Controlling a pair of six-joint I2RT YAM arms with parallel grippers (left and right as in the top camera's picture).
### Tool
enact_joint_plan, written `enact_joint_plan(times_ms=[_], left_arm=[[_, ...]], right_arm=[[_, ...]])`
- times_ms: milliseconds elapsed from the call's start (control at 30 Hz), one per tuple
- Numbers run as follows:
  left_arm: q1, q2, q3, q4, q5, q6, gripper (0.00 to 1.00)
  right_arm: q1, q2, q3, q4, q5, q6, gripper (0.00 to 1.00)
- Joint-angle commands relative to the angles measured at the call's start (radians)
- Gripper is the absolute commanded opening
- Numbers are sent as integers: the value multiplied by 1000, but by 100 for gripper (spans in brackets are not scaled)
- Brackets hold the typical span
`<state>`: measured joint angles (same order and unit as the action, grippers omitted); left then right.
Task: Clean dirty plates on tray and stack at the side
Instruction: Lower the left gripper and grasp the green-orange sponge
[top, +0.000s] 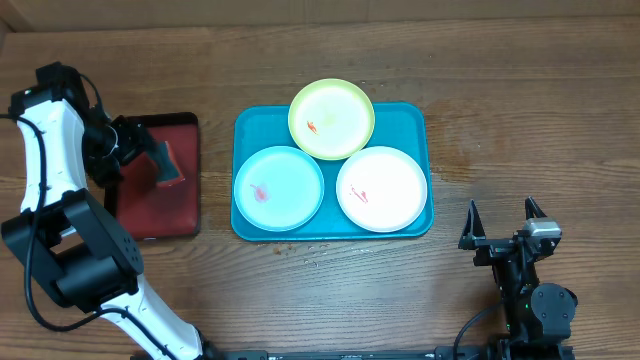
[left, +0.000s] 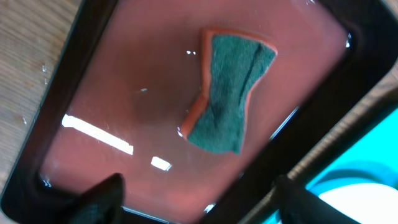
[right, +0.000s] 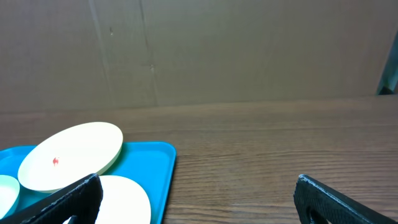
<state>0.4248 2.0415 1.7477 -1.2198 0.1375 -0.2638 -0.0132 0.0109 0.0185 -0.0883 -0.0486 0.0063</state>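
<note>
Nearest me, on the right side of the wooden bench (top: 500, 110), the right pincer (top: 502, 228) is held raised with its two black fingers spread wide and nothing between them; it is well apart from the plates. Further in, near the middle of the bench, lies the teal tray (top: 255, 125), and all three plates are on it. The pale blue plate (top: 279, 187) is in the near left part and the white plate (top: 381, 188) in the near right, side by side and almost touching, each with a small red smear. Behind them the yellow-green plate (top: 331, 118) also has a red mark. It sits tilted, its far edge reaching over the tray's far rim and its near edge overlapping the white plate. Off to the left, just beside the teal tray but not touching it, is a smaller red tray (top: 150, 215) with a black rim. On its glossy floor a sponge (left: 230, 99) lies flat, green face up with an orange edge. The left pincer (top: 145, 150) hangs over this far end of the red tray, its fingertips (left: 99, 194) well apart and gripping nothing, with the sponge lying loose below.
</note>
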Motion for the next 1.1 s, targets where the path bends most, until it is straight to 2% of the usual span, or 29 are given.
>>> enact_joint_plan(times_ms=[0,167,267,400,667,700,800,833,933,967,1033,1067], left_arm=[[-13,41,23,6,-21,95,69],[-42,110,22,-8,-21,131,75],[-65,161,22,-6,-21,131,72],[-92,216,22,5,-29,164,72],[-105,249,22,40,-119,163,68],[-105,249,22,41,-119,163,63],[-105,249,22,43,-119,163,17],[-105,249,22,46,-119,163,4],[-105,249,22,48,-119,163,5],[-105,249,22,51,-119,163,20],[-105,249,22,61,-119,163,100],[-105,249,22,70,-120,164,100]], right_arm=[[-1,-7,-11,8,-5,-3,100],[-1,-7,-11,8,-5,-3,100],[-1,-7,-11,8,-5,-3,100],[-1,-7,-11,8,-5,-3,100],[-1,-7,-11,8,-5,-3,100],[-1,-7,-11,8,-6,-3,100],[-1,-7,-11,8,-5,-3,100],[-1,-7,-11,8,-5,-3,100],[-1,-7,-11,8,-5,-3,100],[-1,-7,-11,8,-5,-3,100],[-1,-7,-11,8,-5,-3,100],[-1,-7,-11,8,-5,-3,100]])
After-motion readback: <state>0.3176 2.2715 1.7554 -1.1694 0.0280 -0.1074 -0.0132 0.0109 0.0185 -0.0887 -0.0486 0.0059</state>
